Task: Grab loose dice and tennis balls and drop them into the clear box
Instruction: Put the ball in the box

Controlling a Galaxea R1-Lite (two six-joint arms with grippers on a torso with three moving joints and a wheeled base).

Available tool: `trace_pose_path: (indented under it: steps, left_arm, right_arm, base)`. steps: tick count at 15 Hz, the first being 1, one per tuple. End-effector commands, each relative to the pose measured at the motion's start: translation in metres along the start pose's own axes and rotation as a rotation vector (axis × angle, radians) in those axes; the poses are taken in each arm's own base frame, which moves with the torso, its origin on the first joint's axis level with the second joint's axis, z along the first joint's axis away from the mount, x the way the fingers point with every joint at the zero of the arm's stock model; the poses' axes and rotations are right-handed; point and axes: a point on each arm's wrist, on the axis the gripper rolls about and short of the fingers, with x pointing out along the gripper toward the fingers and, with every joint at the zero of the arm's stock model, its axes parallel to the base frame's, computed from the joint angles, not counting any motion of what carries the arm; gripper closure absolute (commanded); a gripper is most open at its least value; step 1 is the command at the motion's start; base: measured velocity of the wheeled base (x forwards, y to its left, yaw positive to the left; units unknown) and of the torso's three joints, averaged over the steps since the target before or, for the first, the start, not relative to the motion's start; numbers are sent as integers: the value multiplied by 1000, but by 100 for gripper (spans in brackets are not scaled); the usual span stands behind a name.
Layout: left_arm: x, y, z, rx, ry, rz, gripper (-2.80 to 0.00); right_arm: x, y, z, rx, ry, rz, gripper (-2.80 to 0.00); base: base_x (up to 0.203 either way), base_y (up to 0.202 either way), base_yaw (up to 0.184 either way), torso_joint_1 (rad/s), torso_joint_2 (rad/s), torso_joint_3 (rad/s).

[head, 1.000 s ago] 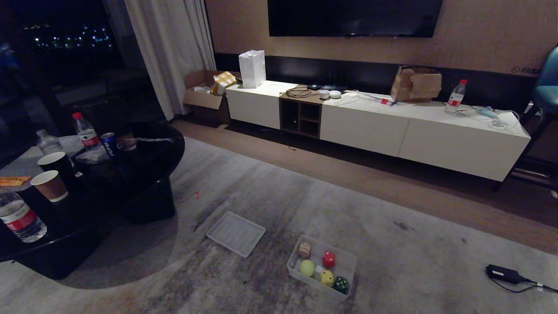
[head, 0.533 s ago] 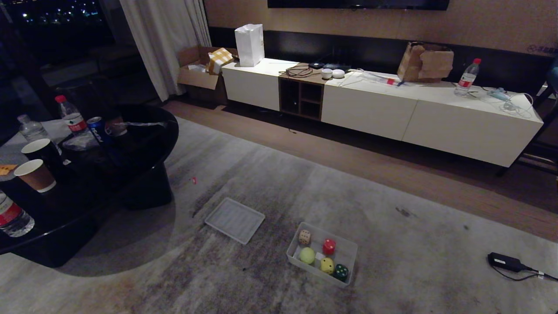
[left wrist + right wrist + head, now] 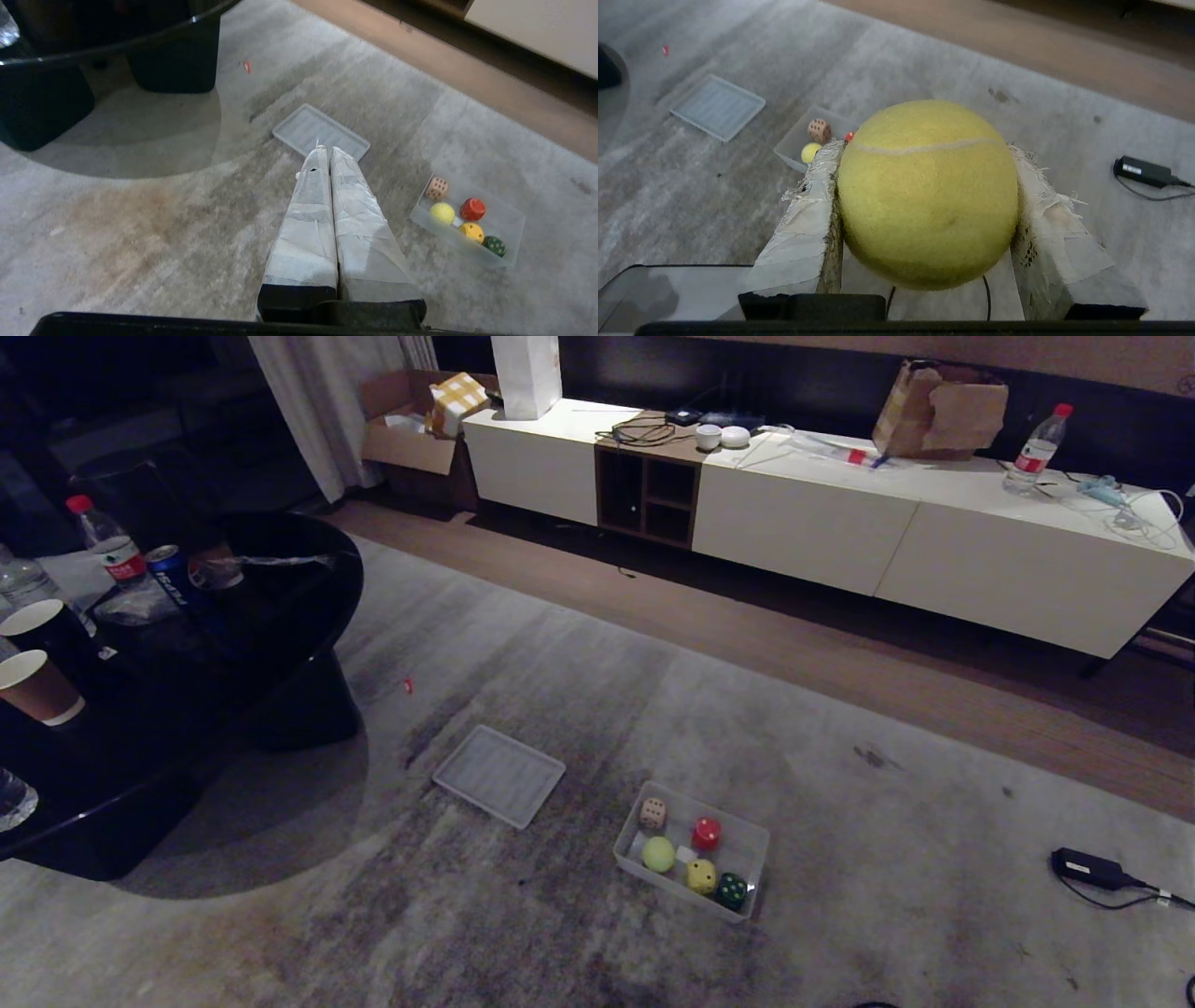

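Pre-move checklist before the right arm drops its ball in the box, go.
1. Grip: right tool clamps the fuzzy yellow-green tennis ball between both taped fingers. Ok.
2. Target: shallow translucent plastic box sits upright on the grey rug, top uncovered. Ok.
3. Room in box: it holds a beige die, red die, yellow die, dark green die and a second tennis ball; bare floor remains at one end. Ok.
4. Alignment: right tool not over the box, which lies ahead of it. Not ok.
5. Left tool: shut, empty, off the box. Ok.
6. Flat ribbed clear lid: beside the box, apart. Ok.
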Motion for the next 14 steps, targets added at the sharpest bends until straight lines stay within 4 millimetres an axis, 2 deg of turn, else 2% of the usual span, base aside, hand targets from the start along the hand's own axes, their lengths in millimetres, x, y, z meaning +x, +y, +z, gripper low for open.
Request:
trace_pose_path:
  steps: [1, 14]
  left_arm:
    - [0, 0, 0, -1, 1, 1, 0]
    - [0, 0, 0, -1, 2, 1, 0]
  right_arm:
    - [0, 0, 0, 0, 3, 1, 0]
    - [0, 0, 0, 0, 3, 1, 0]
  base:
    - [0, 0, 0, 2, 2, -198]
    - [0, 0, 0, 3, 2, -198]
